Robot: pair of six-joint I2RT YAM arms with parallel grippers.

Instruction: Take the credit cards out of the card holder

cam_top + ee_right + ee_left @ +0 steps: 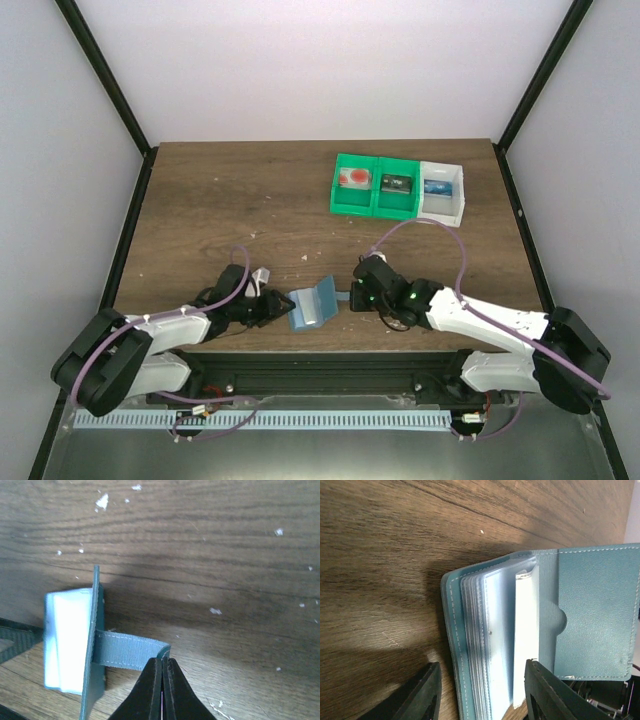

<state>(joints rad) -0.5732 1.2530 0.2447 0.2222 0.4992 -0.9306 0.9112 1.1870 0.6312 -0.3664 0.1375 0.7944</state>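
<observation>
Left arm: stretched low from its base toward the table's near middle, left gripper (276, 306) just left of the wallet (312, 305).
Left fingers: about half apart, one dark finger (422, 695) outside the wallet's cover edge and the other over the clear sleeves (492, 645); a thin gap shows at the cover, so nothing is clamped.
Right arm: bent in from the right, right gripper (352, 297) low at the wallet's right side.
Right fingers: pressed together, pinching the end of the wallet's strap (127, 650).
Wallet: on the table (230, 200) near its front edge, between the two grippers, open with one flap raised.
Left wrist only: stack of sleeves fanned, a white card (526, 640) in the top one, beside the teal pocket panel.
Right wrist only: the wallet (92, 645) edge-on, the strap running flat from it to the fingertips.
Top view only: a green bin (375, 160) and a white bin (462, 190) at the far right, well apart from the wallet; a red item (353, 178) lies in the leftmost compartment, too small to identify.
</observation>
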